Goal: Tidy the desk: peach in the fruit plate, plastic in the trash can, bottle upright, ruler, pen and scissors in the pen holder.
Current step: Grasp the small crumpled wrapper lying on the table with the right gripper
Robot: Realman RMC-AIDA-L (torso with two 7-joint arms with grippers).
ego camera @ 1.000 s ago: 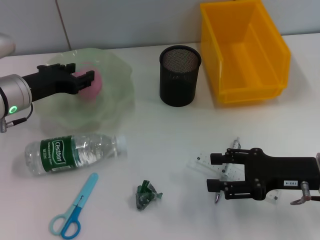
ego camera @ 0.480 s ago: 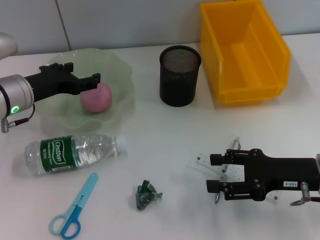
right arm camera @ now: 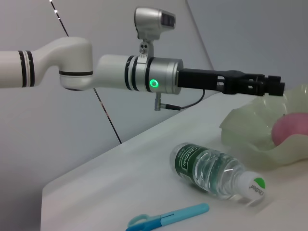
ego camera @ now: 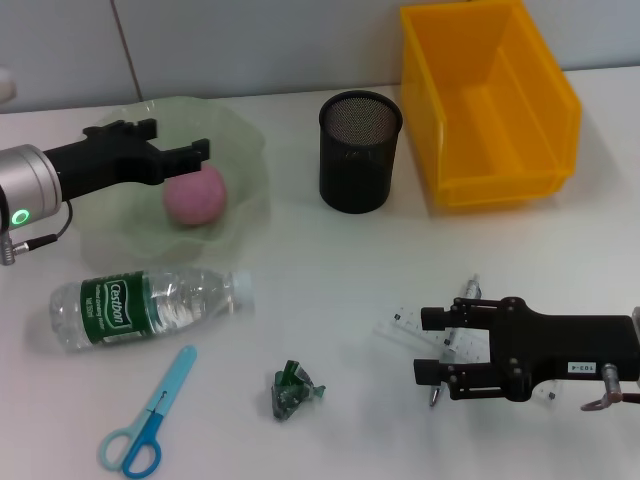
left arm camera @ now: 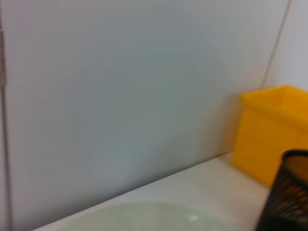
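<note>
Pink peach [ego camera: 195, 195] sits in the pale green fruit plate [ego camera: 240, 150], resting free, right of the plate's centre. Left gripper [ego camera: 178, 139] hovers over the plate at the peach's 12 o'clock, fingers spread open with nothing between them; the near finger [ego camera: 190, 152] is just above the peach's top edge, contact not clear from the head view. Right wrist view shows the same gripper [right arm camera: 269, 84] above the plate rim, apart from the pink fruit below it.

Outward from there:
- bottle [ego camera: 150, 304] lies on its side on the bench [ego camera: 330, 270] at the plate's 6 o'clock, cap pointing to 3 o'clock.
- scissors [ego camera: 148, 425] flat on the bench at the bottle's 6 o'clock, blue handles toward the near edge.
- green plastic [ego camera: 293, 389] scrap, crumpled, at the scissors' 3 o'clock, well apart.
- black mesh pen holder [ego camera: 360, 150] upright at the plate's 3 o'clock; yellow trash can [ego camera: 480, 100] just beside it at 3 o'clock.
- right gripper [ego camera: 430, 345] low over the bench near the front right, fingers open, straddling the clear ruler [ego camera: 405, 322] and pen [ego camera: 470, 288]; neither is clamped.
</note>
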